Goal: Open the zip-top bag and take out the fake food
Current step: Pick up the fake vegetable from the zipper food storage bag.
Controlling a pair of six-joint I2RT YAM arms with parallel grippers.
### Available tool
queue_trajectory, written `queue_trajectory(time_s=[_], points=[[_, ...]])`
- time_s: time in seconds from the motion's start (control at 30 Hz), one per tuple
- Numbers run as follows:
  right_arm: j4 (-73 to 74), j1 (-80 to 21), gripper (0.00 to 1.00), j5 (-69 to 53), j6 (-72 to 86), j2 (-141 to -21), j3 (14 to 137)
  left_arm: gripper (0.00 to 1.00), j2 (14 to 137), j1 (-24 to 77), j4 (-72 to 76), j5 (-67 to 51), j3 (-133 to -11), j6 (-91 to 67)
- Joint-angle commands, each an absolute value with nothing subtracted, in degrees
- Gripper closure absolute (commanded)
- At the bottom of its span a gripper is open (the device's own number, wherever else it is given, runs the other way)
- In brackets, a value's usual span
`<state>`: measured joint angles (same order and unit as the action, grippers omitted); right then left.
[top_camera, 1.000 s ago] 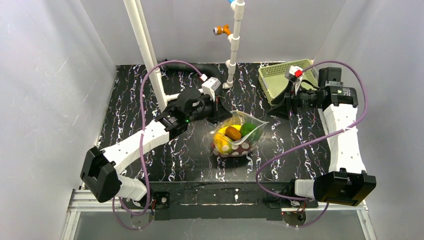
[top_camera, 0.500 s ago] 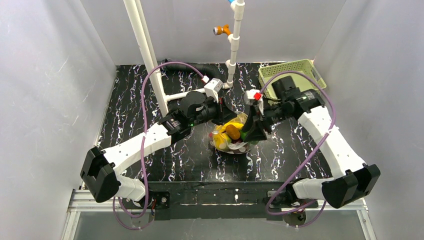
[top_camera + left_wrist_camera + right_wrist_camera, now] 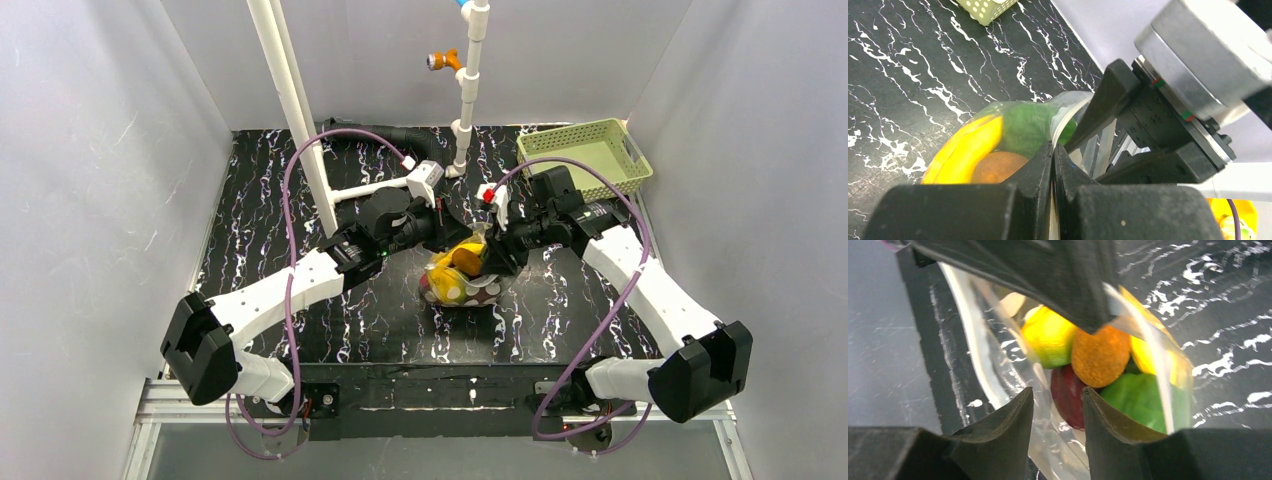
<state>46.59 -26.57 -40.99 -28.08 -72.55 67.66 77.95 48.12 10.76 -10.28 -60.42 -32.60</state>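
Bag (image 3: 455,288): mid-tabletop, holding fake food (image 3: 1100,356).
Left gripper (image 3: 1053,150): clamped on the bag's rim.
Right gripper (image 3: 1057,392): part open, straddling the opposite rim.

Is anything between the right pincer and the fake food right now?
Yes. Clear film of the zip-top bag lies between the fingers of the right pincer, in front of the fake food. The left pincer, shut on the bag's rim, sits close over the food too.
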Motion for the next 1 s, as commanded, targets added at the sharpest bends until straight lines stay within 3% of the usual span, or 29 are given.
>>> queue_trajectory(time_s=[0.0, 0.43, 0.97], points=[[39.39, -24.12, 0.52, -33.55, -23.35, -70.23, 66.97, 1.0, 75.59, 48.28, 14.44, -10.6, -59.27, -33.1], [36.65, -23.1, 0.48, -41.83, -23.97, -72.85, 66.17, 1.0, 76.07, 48.25, 18.62, -11.39, -56.8, -35.91], [34.54, -28.2, 0.39, -35.14, -21.66, -78.06, 69.21, 1.0, 74.51, 48.26, 20.81, -9.34, -53.98, -36.26]])
